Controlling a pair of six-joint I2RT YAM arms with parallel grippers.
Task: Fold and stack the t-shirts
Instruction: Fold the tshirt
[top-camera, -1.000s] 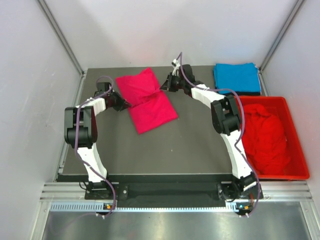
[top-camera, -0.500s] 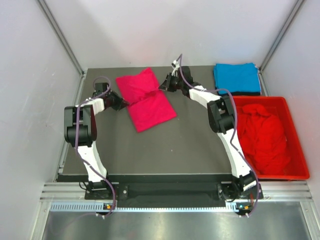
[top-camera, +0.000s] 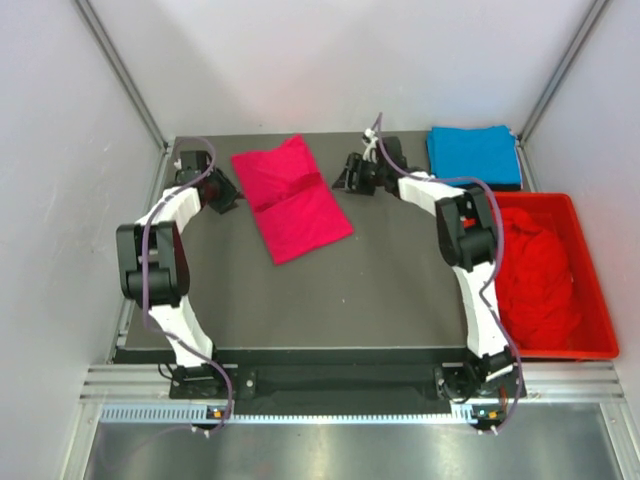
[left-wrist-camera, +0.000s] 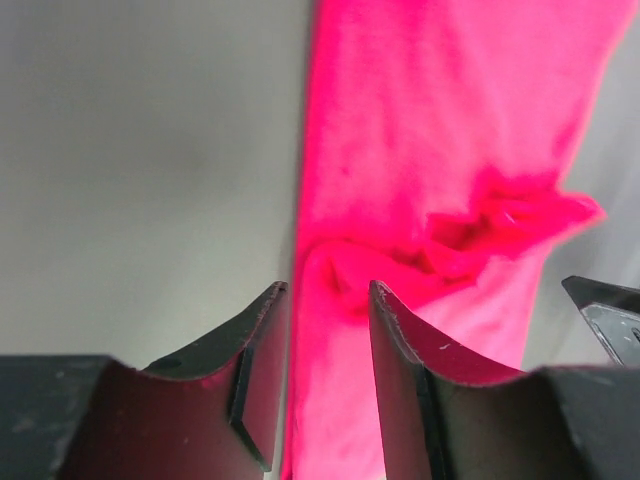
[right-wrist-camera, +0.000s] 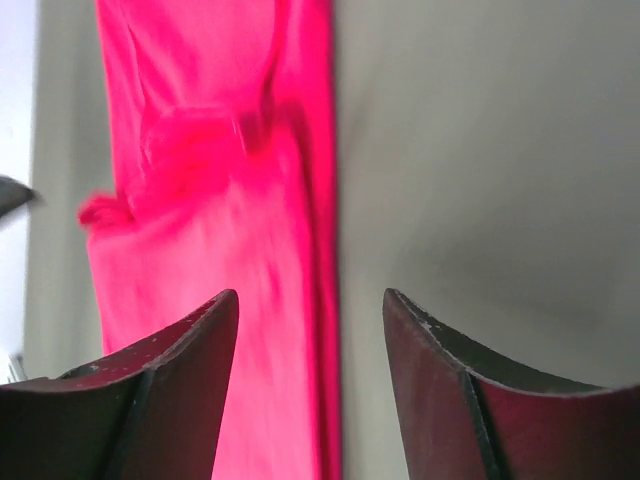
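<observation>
A bright pink t-shirt (top-camera: 295, 205) lies folded into a long rectangle at the back of the table, slanting from far left to near right. My left gripper (top-camera: 228, 197) stands just off its left edge, open and holding nothing. In the left wrist view (left-wrist-camera: 328, 290) the pink cloth (left-wrist-camera: 430, 130) shows between and beyond the fingers. My right gripper (top-camera: 343, 178) is off the shirt's right edge, also open and holding nothing. The right wrist view (right-wrist-camera: 310, 295) shows the shirt's edge (right-wrist-camera: 220, 200) below the gap. A blue t-shirt (top-camera: 473, 156) lies folded at the back right.
A red plastic crate (top-camera: 607, 330) at the right table edge holds crumpled red t-shirts (top-camera: 535, 270). White walls and metal posts close in the table on the left, right and back. Dark table surface (top-camera: 340, 290) shows in front of the pink shirt.
Both grippers have opened, let go of the pink shirt's middle edges and drawn outward from it. The pinched waist of the shirt is still rumpled.
</observation>
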